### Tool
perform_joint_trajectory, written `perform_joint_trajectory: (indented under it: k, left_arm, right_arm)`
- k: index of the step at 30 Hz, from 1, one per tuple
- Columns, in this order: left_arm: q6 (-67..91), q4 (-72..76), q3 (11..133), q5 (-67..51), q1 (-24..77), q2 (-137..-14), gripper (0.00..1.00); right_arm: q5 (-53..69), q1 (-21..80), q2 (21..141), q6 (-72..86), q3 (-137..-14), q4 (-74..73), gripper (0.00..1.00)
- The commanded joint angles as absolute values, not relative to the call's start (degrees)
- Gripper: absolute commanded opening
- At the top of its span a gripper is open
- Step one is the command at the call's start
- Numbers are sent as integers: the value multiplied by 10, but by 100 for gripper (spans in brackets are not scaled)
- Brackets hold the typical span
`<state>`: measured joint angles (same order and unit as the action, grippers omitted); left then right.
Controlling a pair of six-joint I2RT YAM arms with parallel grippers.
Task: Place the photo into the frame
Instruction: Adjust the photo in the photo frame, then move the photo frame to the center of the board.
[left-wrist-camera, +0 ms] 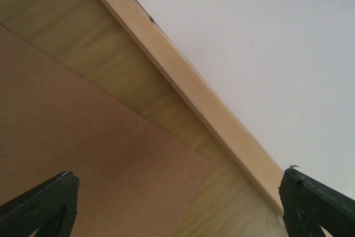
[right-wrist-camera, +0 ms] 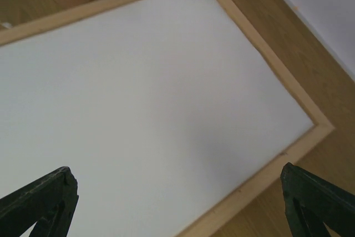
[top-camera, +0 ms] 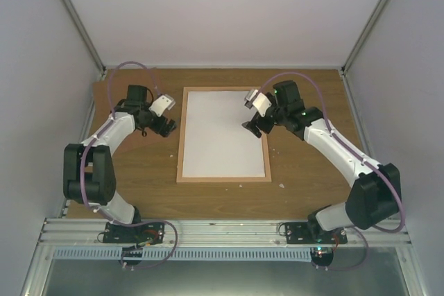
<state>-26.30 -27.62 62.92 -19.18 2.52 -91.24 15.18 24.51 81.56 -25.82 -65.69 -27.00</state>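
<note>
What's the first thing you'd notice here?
A wooden frame lies flat in the middle of the brown table, filled by a plain white sheet. The left tool and the right tool hang open, one on each side of the frame's far end.
</note>
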Motion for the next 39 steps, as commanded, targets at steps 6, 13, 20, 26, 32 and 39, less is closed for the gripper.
perform_joint_trajectory:
  k: [6,13,20,26,32,39]
  left_arm:
    - [-590,-380,540,-234,-25,-876,98]
    - [-639,-376,534,-229,-5,-921,96]
    - [-699,-404,592,-235,38,-1001,94]
    - [-738,-429,649,-235,66,-1066,93]
    - [-705,-427,713,-235,115,-1135,92]
    - [-539,-370,774,-249,200,-1191,90]
  right_arm:
    - [308,225,793,-240,-660,-303,100]
    - [380,191,796,-222,-673,-318,100]
    - [428,158,795,-218,-687,-343,100]
    - [450,136,781,-218,-678,-346,100]
    - [461,121,769,-216,-667,-347,100]
    - [455,105,751,-216,-661,-355,100]
